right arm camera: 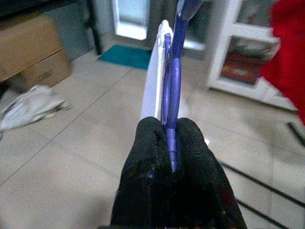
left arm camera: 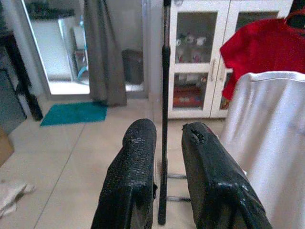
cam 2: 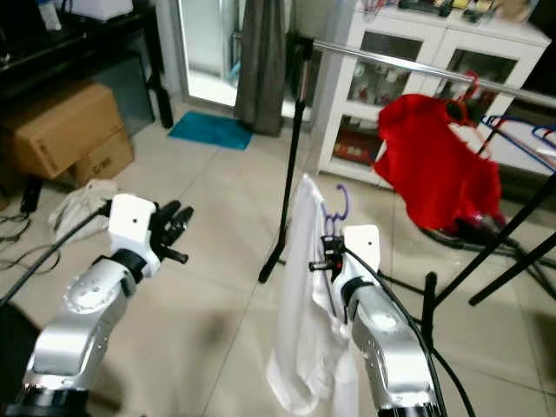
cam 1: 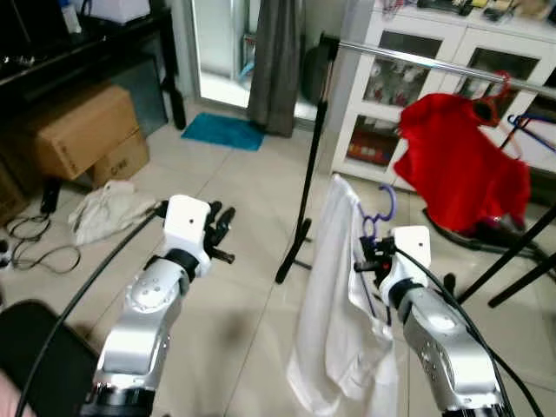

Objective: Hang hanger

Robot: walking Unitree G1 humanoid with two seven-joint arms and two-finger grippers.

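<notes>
Tiled floor (cam 1: 243,287) spreads under a clothes rack in a cluttered room. Nearest, the right gripper (right arm camera: 172,143) is clenched on the purple hanger (right arm camera: 174,90), which carries a white shirt (cam 1: 334,295); its hook (cam 1: 387,201) points up, the long axis roughly vertical. Up and ahead, well apart from the hook, runs the silver rail (cam 1: 417,61), so the right arm must probably lift and reach forward. Raised and idle, the left gripper (left arm camera: 167,162) has its jaws slightly parted and empty. Farther along the rail hangs a red shirt (cam 1: 460,165).
</notes>
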